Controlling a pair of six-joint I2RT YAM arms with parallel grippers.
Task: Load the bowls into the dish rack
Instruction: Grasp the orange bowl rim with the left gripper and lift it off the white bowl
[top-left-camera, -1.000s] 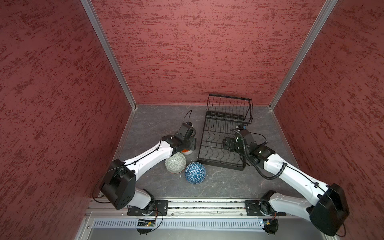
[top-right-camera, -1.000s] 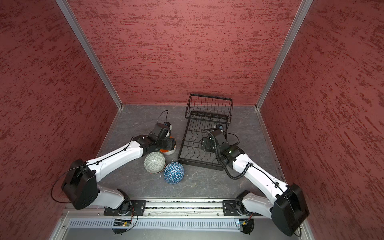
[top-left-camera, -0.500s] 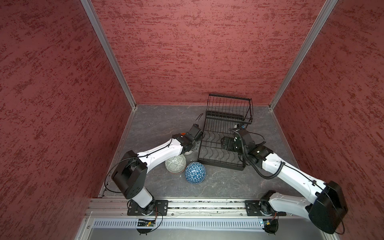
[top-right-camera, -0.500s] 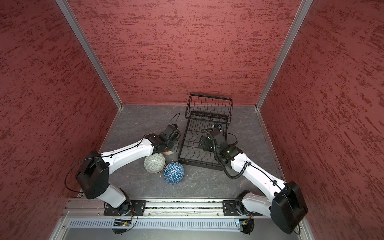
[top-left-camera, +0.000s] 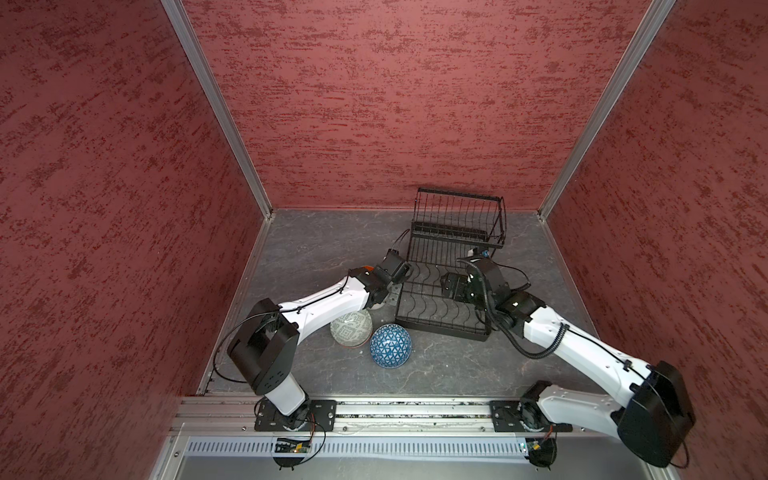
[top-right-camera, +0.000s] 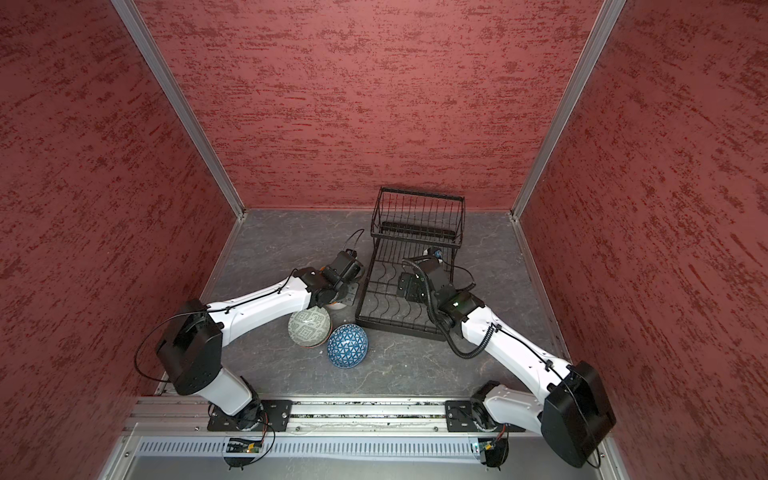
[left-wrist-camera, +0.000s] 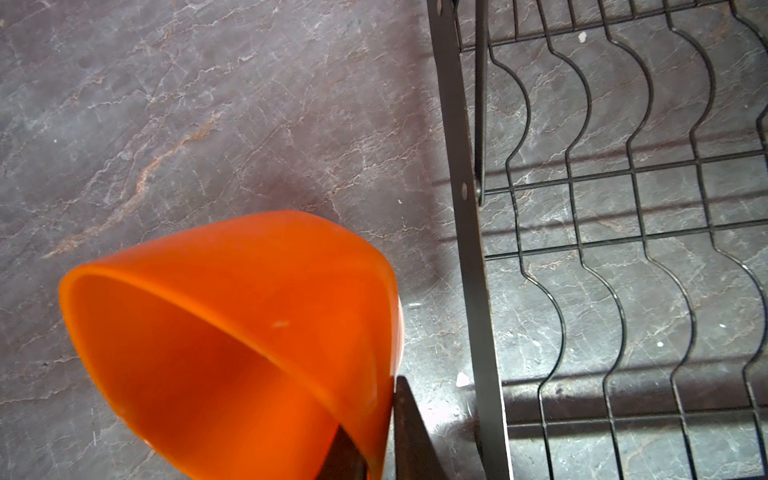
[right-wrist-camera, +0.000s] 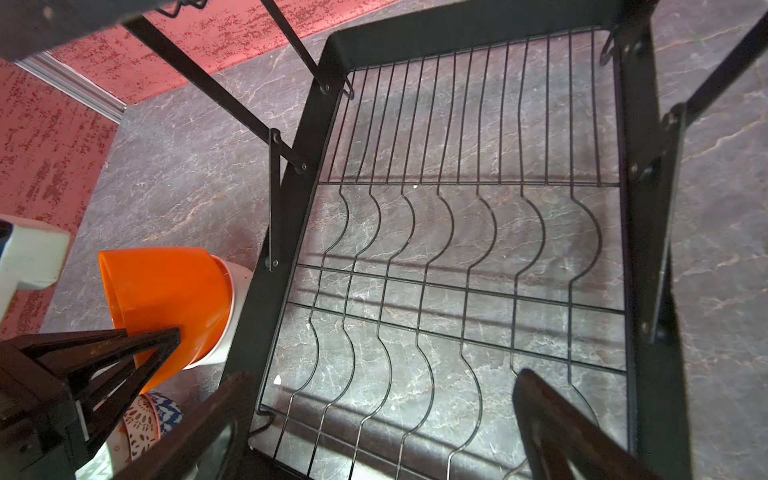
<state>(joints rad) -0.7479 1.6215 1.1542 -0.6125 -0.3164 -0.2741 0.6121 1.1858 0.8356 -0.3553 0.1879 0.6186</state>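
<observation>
In both top views the dish rack is standing on the grey counter, a little right of the centre of the frame. Its raised basket tier is facing the back wall.

The left arm is extending from the lower left of the frame up to the left rim of the rack. The left jaws are clenched on the rim of the orange bowl. The left wrist view is showing one jaw inside the bowl and one outside, with the thin wall pinched between them. This bowl is tilting on its side, with its mouth facing away from the rack. It is staying outside the rack, just beside the side rail.

In the right wrist view the orange bowl is leaning into the white bowl and touching it. The orange bowl is not lifted off the white one. Near them, patterned bowls in red-and-white and blue are partly hiding behind the left jaws.

The right arm is extending from the lower right of the frame. The right jaws are released and are hanging wide apart above the wavy dividers of the rack base.

Below the centre of the frame, the grey-green bowl and the blue bowl are standing upright on the counter. They are just beside each other, near the front left corner of the rack.
</observation>
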